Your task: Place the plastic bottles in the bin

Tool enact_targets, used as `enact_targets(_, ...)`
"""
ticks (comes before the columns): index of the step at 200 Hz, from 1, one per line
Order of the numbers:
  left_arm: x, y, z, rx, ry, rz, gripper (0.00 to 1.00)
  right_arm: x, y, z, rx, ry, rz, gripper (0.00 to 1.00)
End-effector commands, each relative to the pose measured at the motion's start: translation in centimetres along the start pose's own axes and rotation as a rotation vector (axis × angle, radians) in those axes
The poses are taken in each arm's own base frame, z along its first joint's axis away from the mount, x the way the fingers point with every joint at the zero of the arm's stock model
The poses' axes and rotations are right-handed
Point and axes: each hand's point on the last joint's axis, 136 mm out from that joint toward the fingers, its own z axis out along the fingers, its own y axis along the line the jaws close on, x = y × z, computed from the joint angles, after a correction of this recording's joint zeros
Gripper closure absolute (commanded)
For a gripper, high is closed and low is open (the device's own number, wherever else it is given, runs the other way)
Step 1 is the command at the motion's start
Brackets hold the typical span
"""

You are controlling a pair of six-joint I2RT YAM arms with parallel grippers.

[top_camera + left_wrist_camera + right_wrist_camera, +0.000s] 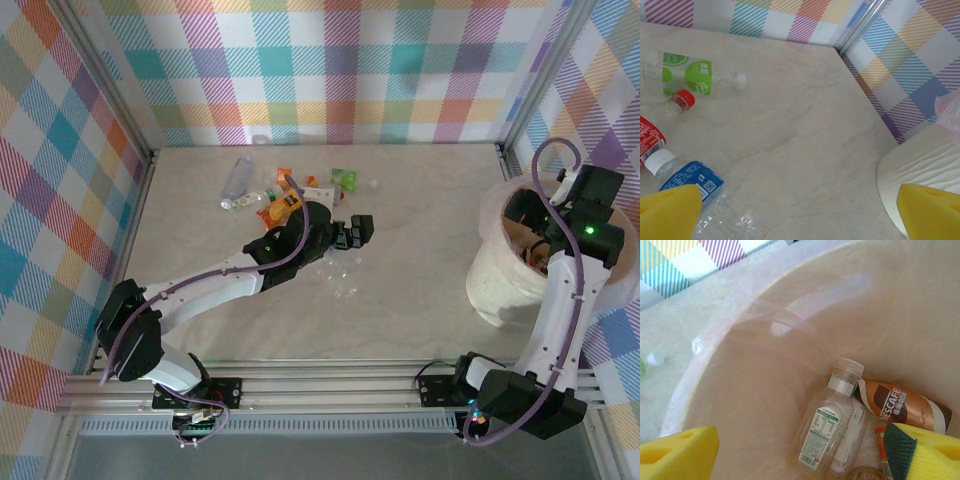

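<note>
Hanging over the bin (pixel 500 288) at the table's right side, the right gripper (pixel 805 447) points down into it. Its yellow pads (pixel 677 452) are spread wide and nothing is pinched between them. In the right wrist view, a clear bottle (pixel 827 425) with a green-and-white label lies on the bin's lined bottom. A brown Nescafe bottle (pixel 900 407) lies just beside its neck. An orange-labelled piece (pixel 881 445) sits next to the right-hand pad, too hidden to tell more.

The left arm reaches out to mid-table (pixel 420 300). The left gripper (pixel 355 232) is well above the surface with its jaws apart and empty.

The other bottles lie loose on the far left part of the table, well apart from the bin. In the top view these are a clear bottle with a blue label (pixel 237 180), an orange-labelled bottle (pixel 280 207) just beside the left forearm, and a green one (pixel 345 178) behind the gripper.

The left wrist view shows more of them:
- A green-labelled bottle (pixel 690 75) lies on its side, white cap toward the frame's right.
- A red-capped clear bottle (pixel 682 100) sits just beside it.
- A red-labelled bottle (pixel 647 140) is cut off at the left edge.
- A blue-labelled bottle (pixel 692 180) with a white cap is nearest, its crumpled clear body running down beside the frame-left pad.

The bin's cream wall shows at the lower right of that view.
</note>
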Motion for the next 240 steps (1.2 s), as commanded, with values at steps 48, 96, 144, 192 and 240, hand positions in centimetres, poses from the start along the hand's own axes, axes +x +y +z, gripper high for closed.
enact_targets(48,-0.5,1.8,0.6,-0.064,-0.005,-0.062,0.0,-1.4,5.6,-4.1,-0.303,-0.136,0.026,0.0)
enact_targets(96,-0.3,3.0,0.8,-0.096,0.003,-0.111,0.0,-1.5,11.4,-5.8,-0.555,-0.13,-0.011,0.0)
enact_targets(144,0.1,7.5,0.7,-0.28,0.071,-0.147,0.0,1.5,19.4,-7.3,-0.819,-0.042,-0.201,0.0)
enact_targets(192,-0.2,11.6,-1.3,-0.453,0.086,-0.148,0.0,5.7,25.3,-5.7,-0.913,0.049,-0.333,0.0)
enact_targets(240,0.2,15.2,-3.8,-0.615,0.077,-0.214,0.0,12.7,30.3,-1.6,-0.892,0.165,-0.447,0.0)
